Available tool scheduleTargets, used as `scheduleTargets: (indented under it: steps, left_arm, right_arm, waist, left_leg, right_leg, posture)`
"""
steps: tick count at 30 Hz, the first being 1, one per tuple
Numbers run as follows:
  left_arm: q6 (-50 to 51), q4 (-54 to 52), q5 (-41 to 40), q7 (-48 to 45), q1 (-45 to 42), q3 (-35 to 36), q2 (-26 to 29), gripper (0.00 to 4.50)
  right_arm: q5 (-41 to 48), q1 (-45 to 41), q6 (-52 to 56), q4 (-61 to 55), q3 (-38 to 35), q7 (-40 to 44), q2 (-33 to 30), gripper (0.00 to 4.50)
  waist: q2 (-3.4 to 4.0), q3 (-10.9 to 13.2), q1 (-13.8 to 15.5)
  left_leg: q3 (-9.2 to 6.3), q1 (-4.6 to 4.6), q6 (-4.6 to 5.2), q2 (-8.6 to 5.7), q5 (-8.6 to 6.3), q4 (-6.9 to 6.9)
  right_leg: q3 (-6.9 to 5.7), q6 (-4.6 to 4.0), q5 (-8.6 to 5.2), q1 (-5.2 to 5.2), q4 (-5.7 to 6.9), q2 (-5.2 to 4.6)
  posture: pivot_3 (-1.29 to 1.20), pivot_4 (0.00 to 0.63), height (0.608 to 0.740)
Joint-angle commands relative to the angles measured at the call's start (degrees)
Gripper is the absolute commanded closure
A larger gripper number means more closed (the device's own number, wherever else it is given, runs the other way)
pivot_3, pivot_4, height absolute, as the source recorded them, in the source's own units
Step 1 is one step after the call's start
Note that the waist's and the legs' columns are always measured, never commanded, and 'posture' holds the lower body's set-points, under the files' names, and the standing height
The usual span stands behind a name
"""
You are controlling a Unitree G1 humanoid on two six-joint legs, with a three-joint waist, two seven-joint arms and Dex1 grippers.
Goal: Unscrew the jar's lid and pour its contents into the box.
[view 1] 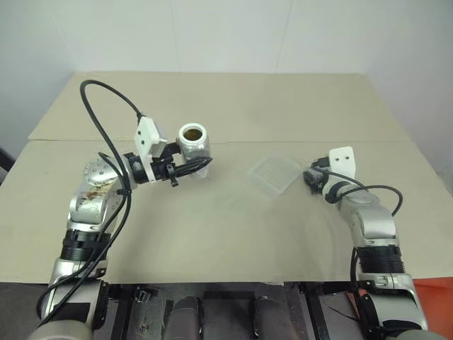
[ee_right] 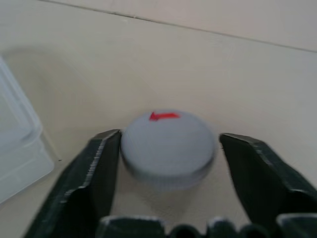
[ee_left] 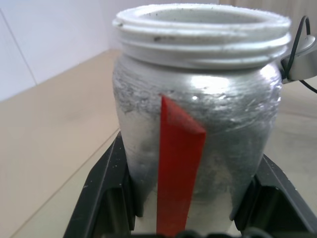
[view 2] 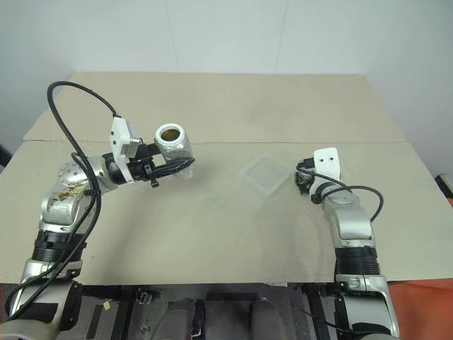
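Resting lid (ee_right: 167, 148) apparently loose, box (view 1: 274, 173) beside

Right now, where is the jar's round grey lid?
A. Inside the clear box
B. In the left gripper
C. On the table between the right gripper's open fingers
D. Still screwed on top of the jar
C. The lid lies on the table between the spread fingers of the right gripper, while the jar in the left gripper has an open mouth.
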Motion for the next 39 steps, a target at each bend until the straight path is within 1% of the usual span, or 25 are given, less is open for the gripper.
scheduleTargets:
  steps: [1,3,5,8,10,13,15,17,18,20,22,26,28,32,35,39]
  left_arm:
    - [-0.2,-2.5,-0.5,0.6,-0.4,1.4,0.8,2.5]
    - [-0.6,-2.0,-0.2,0.9,-0.8,1.4,0.7,2.5]
    - [-1.7,-0.2,1.4,2.7,-2.6,0.9,0.0,2.5]
    - [-5.5,3.8,7.3,7.5,-5.8,-1.3,-1.6,2.5]
    - [-9.1,7.6,12.4,11.4,-8.3,-3.2,-2.9,2.5]
    - [-22.9,18.2,27.8,20.6,-15.2,-11.2,-4.9,2.5]
    - [-35.0,25.9,39.5,26.9,-20.4,-18.1,-4.7,2.5]
    - [-45.9,33.6,53.9,38.1,-26.9,-26.6,-3.7,2.5]
    - [-49.2,37.5,59.5,43.4,-30.4,-30.2,-4.2,2.5]
    - [-52.5,44.1,70.1,54.6,-37.1,-37.3,-5.8,2.5]
    - [-52.8,49.6,78.2,63.7,-42.4,-43.2,-8.2,2.5]
    - [-48.9,57.9,86.8,77.0,-49.1,-49.8,-14.8,2.5]
    - [-48.0,60.3,90.8,80.9,-51.3,-53.3,-16.9,2.5]
    - [-40.3,62.1,100.7,91.7,-53.8,-61.7,-20.9,2.5]
    - [-36.8,63.4,105.5,95.9,-53.6,-66.4,-22.4,2.5]
    - [-34.7,66.7,105.1,97.7,-54.4,-66.7,-24.4,2.5]
  right_arm:
    - [0.6,0.2,2.4,-4.7,-1.5,2.0,-2.5,0.03]
    - [1.3,0.8,5.3,-8.3,-0.9,5.4,-5.7,0.03]
    - [3.1,1.6,8.7,-13.4,-0.8,10.2,-10.4,0.03]
    - [7.6,2.0,13.1,-20.9,-3.2,16.0,-16.1,0.03]
    - [11.3,1.4,15.7,-24.2,-5.7,18.7,-18.0,0.03]
    - [18.9,-1.7,20.6,-29.6,-9.0,23.6,-20.6,0.03]
    - [24.6,-3.5,23.9,-31.3,-10.1,27.1,-21.6,0.03]
    - [29.6,-4.7,26.4,-31.4,-11.3,30.2,-22.4,0.03]
    - [31.1,-5.1,27.4,-31.0,-11.3,31.4,-23.2,0.03]
    - [32.0,-5.1,27.4,-30.4,-10.6,32.9,-25.1,0.03]
    - [32.1,-5.2,27.1,-29.9,-9.9,33.2,-26.4,0.03]
    - [33.7,-5.5,27.8,-30.1,-10.9,33.2,-27.8,0.03]
    - [35.2,-5.4,28.4,-30.3,-12.0,32.6,-27.7,0.03]
    - [37.0,-4.3,29.6,-31.9,-13.6,30.2,-27.7,0.03]
    - [38.9,-4.2,30.4,-32.5,-15.6,28.5,-27.0,0.03]
    - [41.0,-2.0,30.5,-34.4,-16.8,28.2,-27.9,0.03]
  waist:
    - [0.0,0.0,0.1]
    - [0.01,0.0,0.1]
    - [0.01,0.0,0.1]
    - [0.0,0.0,0.3]
    - [0.0,0.0,0.4]
    - [0.0,0.0,0.5]
    - [-0.01,0.0,0.7]
    - [-0.02,0.0,1.0]
    - [-0.02,0.0,1.3]
    - [-0.03,0.0,1.7]
    - [-0.03,0.0,2.2]
    - [-0.04,0.0,2.7]
    - [-0.04,0.0,2.9]
    - [-0.05,0.0,2.9]
    - [-0.04,0.0,2.9]
    - [-0.05,0.0,3.0]
  left_leg:
    - [-0.01,0.0,0.0,0.0,0.0,0.01]
    - [-0.01,0.0,0.0,-0.01,0.0,0.01]
    - [-0.02,-0.01,0.0,-0.01,0.0,0.01]
    - [-0.05,-0.01,0.0,-0.02,0.0,0.01]
    - [-0.08,0.01,0.0,-0.03,0.0,0.02]
    - [-0.09,0.05,0.01,-0.1,0.0,0.04]
    - [-0.09,0.04,0.01,-0.11,0.0,0.04]
    - [-0.09,0.01,0.01,-0.11,0.0,-0.01]
    - [-0.09,0.0,0.03,-0.11,-0.01,-0.02]
    - [-0.08,-0.1,0.07,-0.15,-0.04,-0.01]
    - [-0.07,-0.27,0.11,-0.22,-0.06,0.04]
    - [-0.06,-0.41,0.22,-0.23,-0.13,0.13]
    - [-0.06,-0.5,0.23,-0.23,-0.13,0.14]
    - [-0.05,-0.53,0.23,-0.23,-0.13,0.14]
    - [-0.06,-0.52,0.22,-0.23,-0.13,0.14]
    - [-0.07,-0.52,0.22,-0.23,-0.12,0.14]
  right_leg:
    - [-0.01,0.0,0.0,0.0,0.0,0.0]
    - [-0.02,0.0,0.0,0.0,-0.02,0.0]
    - [-0.02,0.0,0.0,0.0,-0.03,-0.01]
    - [-0.05,0.0,0.0,0.01,-0.13,0.0]
    - [-0.06,0.0,0.0,0.08,-0.16,0.02]
    - [-0.06,0.02,0.01,0.15,-0.2,-0.01]
    - [-0.06,0.03,0.02,0.14,-0.22,-0.01]
    - [-0.08,0.03,0.02,0.13,-0.32,0.0]
    - [-0.09,0.03,0.03,0.14,-0.38,0.0]
    - [-0.09,0.08,0.06,0.12,-0.46,-0.04]
    - [-0.1,0.13,0.08,0.01,-0.49,-0.1]
    - [-0.11,0.18,0.09,-0.03,-0.49,-0.12]
    - [-0.12,0.19,0.09,-0.13,-0.48,-0.11]
    - [-0.1,0.19,0.09,-0.17,-0.46,-0.11]
    - [-0.1,0.19,0.09,-0.15,-0.46,-0.11]
    - [-0.11,0.19,0.09,-0.18,-0.46,-0.11]
  posture:
    - [0.0,0.15,0.74]
    - [0.0,0.15,0.74]
    - [0.0,0.15,0.74]
    - [0.0,0.15,0.74]
    - [0.0,0.15,0.74]
    - [0.0,0.15,0.74]
    - [0.0,0.15,0.74]
    - [0.0,0.15,0.74]
    - [0.0,0.15,0.74]
    - [0.0,0.15,0.74]
    - [0.0,0.15,0.74]
    - [0.0,0.15,0.74]
    - [0.0,0.15,0.74]
    - [0.0,0.15,0.74]
    - [0.0,0.15,0.74]
    - [0.0,0.15,0.74]
